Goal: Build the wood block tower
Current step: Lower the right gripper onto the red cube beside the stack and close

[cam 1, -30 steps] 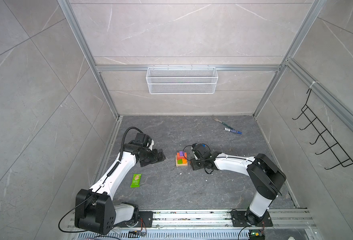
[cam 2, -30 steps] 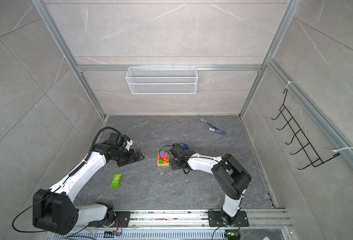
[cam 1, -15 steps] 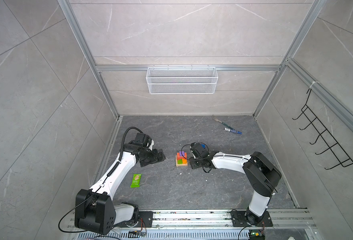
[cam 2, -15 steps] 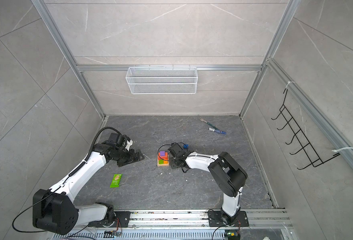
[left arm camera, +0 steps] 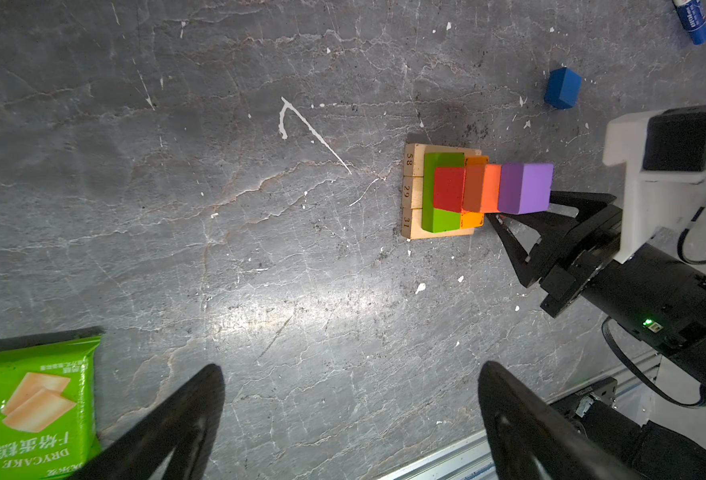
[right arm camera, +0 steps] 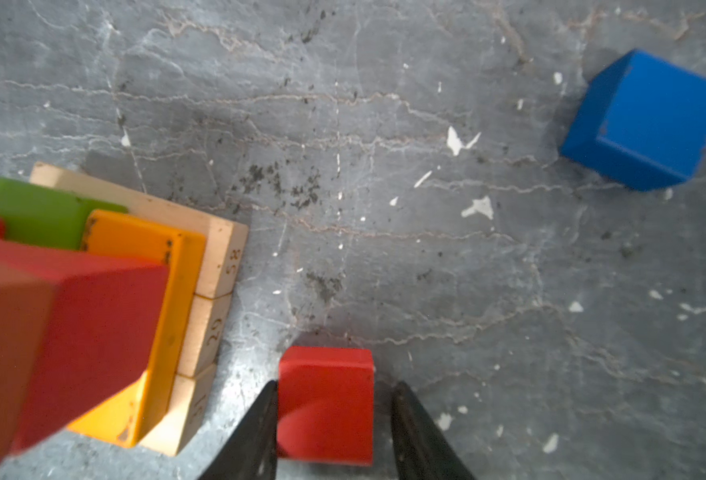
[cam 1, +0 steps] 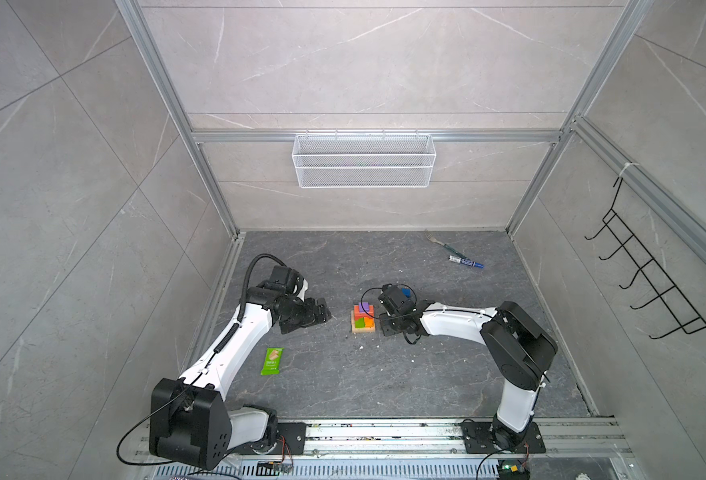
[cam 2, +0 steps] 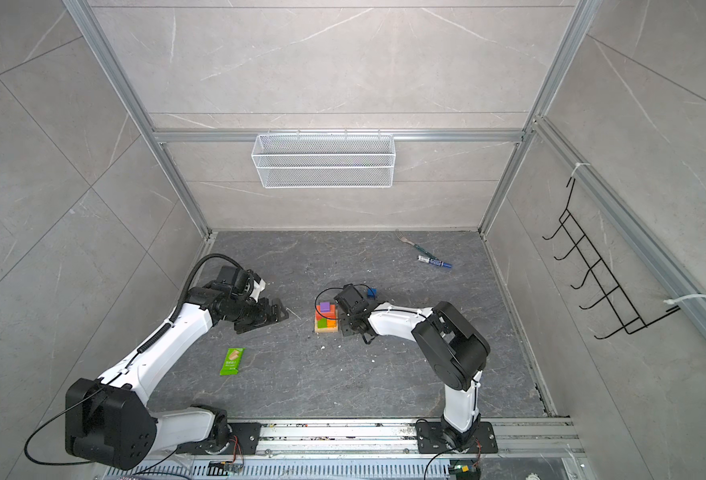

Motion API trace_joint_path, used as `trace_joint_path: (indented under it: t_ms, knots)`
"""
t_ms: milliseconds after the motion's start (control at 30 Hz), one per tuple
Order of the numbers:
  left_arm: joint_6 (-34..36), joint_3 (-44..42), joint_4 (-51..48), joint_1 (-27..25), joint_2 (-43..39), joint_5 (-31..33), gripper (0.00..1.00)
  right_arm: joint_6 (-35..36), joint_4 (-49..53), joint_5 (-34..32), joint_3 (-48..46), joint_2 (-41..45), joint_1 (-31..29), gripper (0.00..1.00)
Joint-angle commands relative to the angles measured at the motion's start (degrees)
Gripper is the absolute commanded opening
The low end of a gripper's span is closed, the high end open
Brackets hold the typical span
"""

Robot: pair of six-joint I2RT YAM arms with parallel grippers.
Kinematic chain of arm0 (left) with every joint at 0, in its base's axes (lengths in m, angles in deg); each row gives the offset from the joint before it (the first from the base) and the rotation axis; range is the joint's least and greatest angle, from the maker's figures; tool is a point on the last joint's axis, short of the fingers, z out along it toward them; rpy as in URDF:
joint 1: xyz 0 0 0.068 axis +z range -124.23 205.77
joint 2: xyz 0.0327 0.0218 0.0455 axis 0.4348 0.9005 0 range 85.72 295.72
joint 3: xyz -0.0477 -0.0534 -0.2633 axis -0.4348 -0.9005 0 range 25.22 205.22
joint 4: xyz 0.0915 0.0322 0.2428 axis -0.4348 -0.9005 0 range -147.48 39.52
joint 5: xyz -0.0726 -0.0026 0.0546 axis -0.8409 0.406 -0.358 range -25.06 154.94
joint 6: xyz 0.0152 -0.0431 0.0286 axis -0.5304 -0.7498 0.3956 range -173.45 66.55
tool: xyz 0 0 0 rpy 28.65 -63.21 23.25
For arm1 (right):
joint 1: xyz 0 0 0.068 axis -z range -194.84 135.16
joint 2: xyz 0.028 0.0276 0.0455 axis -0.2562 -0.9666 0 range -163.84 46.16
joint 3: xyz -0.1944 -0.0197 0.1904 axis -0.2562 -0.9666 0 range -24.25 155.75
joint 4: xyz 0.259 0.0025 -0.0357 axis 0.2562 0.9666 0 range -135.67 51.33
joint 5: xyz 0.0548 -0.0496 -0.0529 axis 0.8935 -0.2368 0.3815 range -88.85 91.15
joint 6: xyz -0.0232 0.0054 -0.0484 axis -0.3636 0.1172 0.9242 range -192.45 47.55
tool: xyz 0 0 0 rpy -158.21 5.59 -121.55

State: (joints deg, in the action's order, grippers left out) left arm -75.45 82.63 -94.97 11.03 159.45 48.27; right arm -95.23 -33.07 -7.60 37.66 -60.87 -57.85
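Left fingers (left arm camera: 185,415): spread wide, nothing between them, poised above bare table (cam 1: 343,386). A green snack wrapper (left arm camera: 31,407) lies flat near them, on the side toward the front rail (cam 1: 384,432).

Right fingers (right arm camera: 256,432): narrow, low over the table, astride a red cube (right arm camera: 325,405) that sits on it. One finger lies against the cube's side. A sliver of table shows between the other finger and the cube, so it is not clamped. The cube is hidden under the wrist in both top views.

Tower (left arm camera: 447,191): mid-table between the two arms, just beside the red cube with a strip of table between.
- Base: three tan bars (right arm camera: 218,266) side by side, numbered 58, 29, 31.
- On these: a green bar (left arm camera: 442,220) and an orange bar (right arm camera: 168,291).
- Above: a red block (left arm camera: 449,189) and a red-orange block (left arm camera: 482,189).
- Top: a purple cube (left arm camera: 525,187).

Blue cube (right arm camera: 646,120): alone on the table, well apart from the tower, beyond the right wrist in both top views.

Farther back, toward the right rear corner: a blue marker pen (cam 1: 466,262) with a fork (cam 1: 440,241) just beside it. A wire basket (cam 1: 364,160) hangs on the back wall.
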Motion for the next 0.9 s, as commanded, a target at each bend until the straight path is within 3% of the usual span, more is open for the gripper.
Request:
trace_joint_path:
  t_ms: [0,400,867]
  knots:
    - [1.26,-0.10,0.36,0.33,-1.28,-1.13,0.97,-1.53,2.69,-1.21,1.46,-1.71,-0.17,0.18]
    - [1.17,-0.12,0.44,0.33,-1.35,-1.26,0.97,-7.40,7.74,-3.40,2.46,0.17,-0.17,0.00]
    - [1.17,-0.19,0.63,0.33,-1.32,-1.78,0.97,-15.45,23.41,-5.63,11.17,6.06,-0.16,0.00]
